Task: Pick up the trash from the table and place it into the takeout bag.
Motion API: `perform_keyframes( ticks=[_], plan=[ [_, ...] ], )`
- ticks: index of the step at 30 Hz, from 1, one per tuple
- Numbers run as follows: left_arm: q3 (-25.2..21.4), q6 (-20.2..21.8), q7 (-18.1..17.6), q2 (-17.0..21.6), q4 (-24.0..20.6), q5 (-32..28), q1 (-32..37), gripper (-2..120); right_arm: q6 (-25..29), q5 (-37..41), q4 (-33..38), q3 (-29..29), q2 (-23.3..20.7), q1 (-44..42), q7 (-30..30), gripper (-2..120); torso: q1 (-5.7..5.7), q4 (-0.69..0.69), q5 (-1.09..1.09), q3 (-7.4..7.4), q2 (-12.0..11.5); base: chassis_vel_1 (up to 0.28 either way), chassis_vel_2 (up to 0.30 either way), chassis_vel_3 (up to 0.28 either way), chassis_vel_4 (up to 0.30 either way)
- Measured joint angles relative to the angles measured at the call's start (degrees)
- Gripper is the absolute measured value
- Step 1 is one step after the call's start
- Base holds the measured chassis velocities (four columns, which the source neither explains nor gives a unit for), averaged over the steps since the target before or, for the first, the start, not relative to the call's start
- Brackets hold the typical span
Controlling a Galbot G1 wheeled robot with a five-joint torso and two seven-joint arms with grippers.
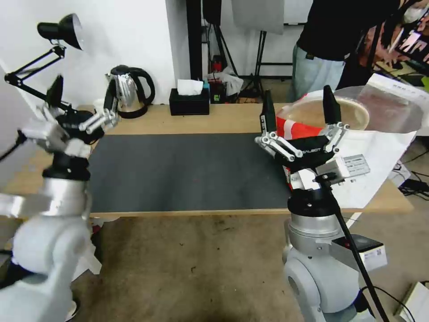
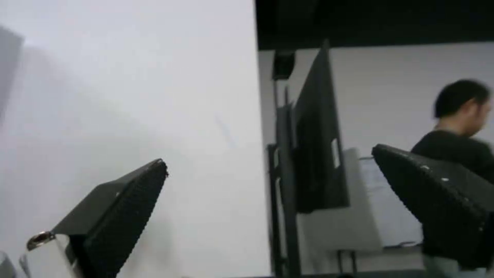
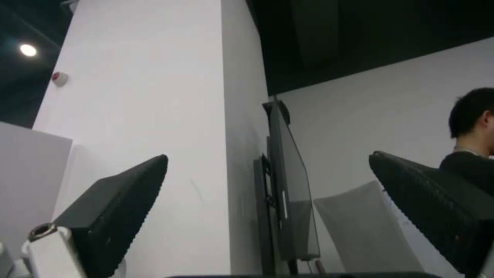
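While both grippers' ribbed black fingers spread wide, right gripper (image 1: 298, 107) before glossy takeout bag (image 1: 380, 147), left gripper (image 1: 82, 96) raised

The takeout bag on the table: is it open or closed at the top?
Open. In the head view the takeout bag gapes at the top, and a round beige lid sits in its mouth.

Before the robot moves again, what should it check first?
1. Left tool open and holding nothing: ok.
2. Right tool open and holding nothing: ok.
3. Mat free of trash: ok.
4. Bag at the table's right end, mouth open: ok.
5. Lid sitting at the bag's mouth; fully inside: cannot tell.
6. Bowl and red cup in the bag: cannot tell.
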Motion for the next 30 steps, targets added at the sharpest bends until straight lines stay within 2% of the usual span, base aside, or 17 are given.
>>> perform_keyframes(
  ticks=[1, 3, 5, 9, 11, 14, 15, 17, 21, 25, 30],
  plan=[
    [0.00, 0.00, 0.00, 0.00, 0.00, 0.00, 0.00, 100, 0.00, 0.00, 0.00, 0.00, 0.00, 0.00, 0.00, 100, 0.00, 0.00, 0.00, 0.00, 0.00, 0.000, 0.000, 0.000, 0.000],
    [0.94, -0.55, -1.53, -2.73, -0.58, 3.56, 2.21, 100, -0.61, -0.08, -0.08, -0.13, -0.09, -0.04, 0.03, 100, 0.00, 0.00, 0.00, 0.00, 0.00, 0.000, 0.000, 0.000, 0.000],
    [1.24, -0.72, -1.76, -3.15, -0.64, 4.02, 2.65, 100, -0.70, -0.10, -0.09, -0.16, -0.12, -0.05, 0.04, 100, 0.00, 0.00, 0.00, 0.00, 0.00, 0.000, 0.000, 0.000, 0.000],
    [5.61, -3.67, -2.96, -8.50, -1.01, 9.49, 6.37, 100, -2.22, -0.33, -0.18, -0.32, -0.58, 0.07, 0.20, 100, 0.00, 0.01, 0.00, 0.00, -0.01, 0.000, 0.000, 0.000, 0.000],
    [6.40, -4.11, -3.06, -9.50, -1.01, 10.39, 6.71, 100, -2.45, -0.38, -0.19, -0.36, -0.67, 0.11, 0.21, 100, 0.00, 0.00, 0.01, 0.00, -0.01, 0.000, 0.000, 0.000, 0.000],
    [11.66, -5.50, -3.04, -14.90, -0.80, 13.10, 7.25, 100, -2.85, -1.60, -0.26, -1.45, -0.46, -0.65, 0.21, 100, 0.00, 0.00, 0.00, 0.01, -0.01, 0.000, 0.000, 0.000, 0.000],
    [11.66, -5.50, -3.04, -14.90, -0.80, 13.10, 7.25, 100, -2.85, -1.60, -0.26, -1.45, -0.46, -0.65, 0.21, 100, 0.00, 0.00, 0.00, 0.01, -0.01, 0.000, 0.000, 0.000, 0.000],
    [15.07, -5.94, -2.97, -17.23, -0.21, 15.81, 7.18, 100, -3.15, -3.37, -0.34, -1.90, -0.08, -1.27, 0.21, 100, 0.00, -0.01, 0.00, 0.01, -0.01, 0.000, 0.000, 0.000, 0.000],
    [19.11, -6.31, -2.62, -18.59, 0.91, 18.96, 7.77, 100, -3.22, -6.37, -0.68, -2.02, 0.26, -2.37, 0.49, 100, 0.00, 0.00, 0.00, 0.01, -0.01, 0.000, 0.000, 0.000, 0.000],
    [21.06, -6.31, -1.73, -19.59, 1.18, 19.27, 7.55, 100, -3.22, -9.03, -0.69, -2.23, 1.50, -3.57, 0.93, 100, 0.00, 0.00, -0.01, 0.00, -0.01, 0.000, 0.000, 0.000, 0.000],
    [20.46, -6.12, -1.03, -18.88, 0.97, 19.27, 6.76, 100, -3.20, -10.28, -0.80, -2.83, 2.78, -4.37, 1.06, 100, 0.00, 0.00, -0.01, 0.01, -0.01, 0.000, 0.000, 0.000, 0.000]
  ],
)
